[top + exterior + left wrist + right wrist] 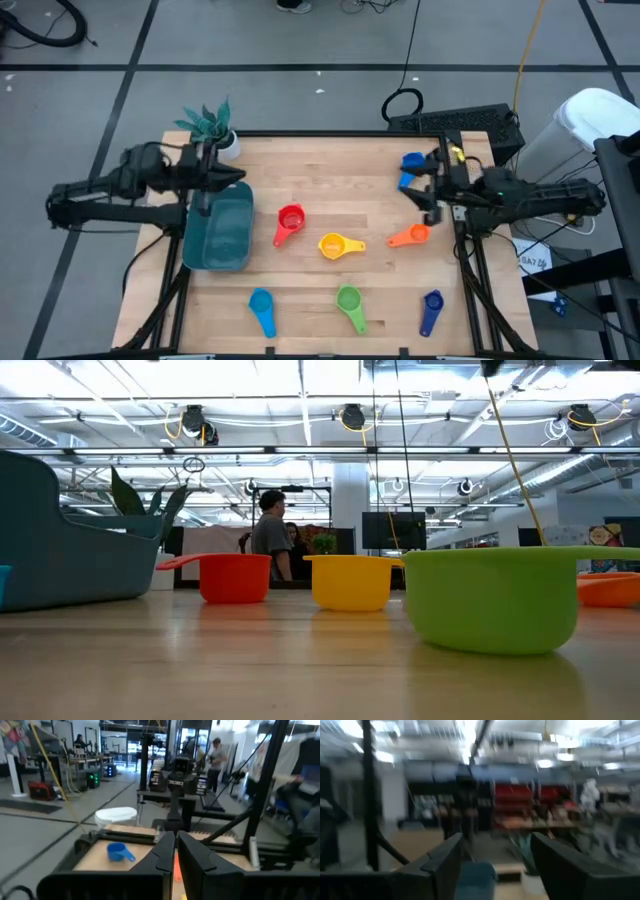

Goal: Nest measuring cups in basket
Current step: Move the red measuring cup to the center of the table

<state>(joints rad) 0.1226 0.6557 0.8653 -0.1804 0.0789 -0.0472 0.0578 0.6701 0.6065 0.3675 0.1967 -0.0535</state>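
From table height neither arm shows; only the big green plastic scoop [490, 600], a yellow one [350, 581] and a red one [235, 577] stand out, with the dark teal plastic tub [60, 550] cut off at the edge and a person [271, 538] in the room behind. From overhead the tub [222, 235] sits at the table's left side, empty, with the left gripper [208, 196] over its far rim, fingers almost together. The right gripper [428, 192] hangs near a blue scoop [412, 161], fingers apart and empty. The orange [409, 236], light blue [262, 305] and dark blue [431, 307] scoops lie scattered on the wooden table [330, 160].
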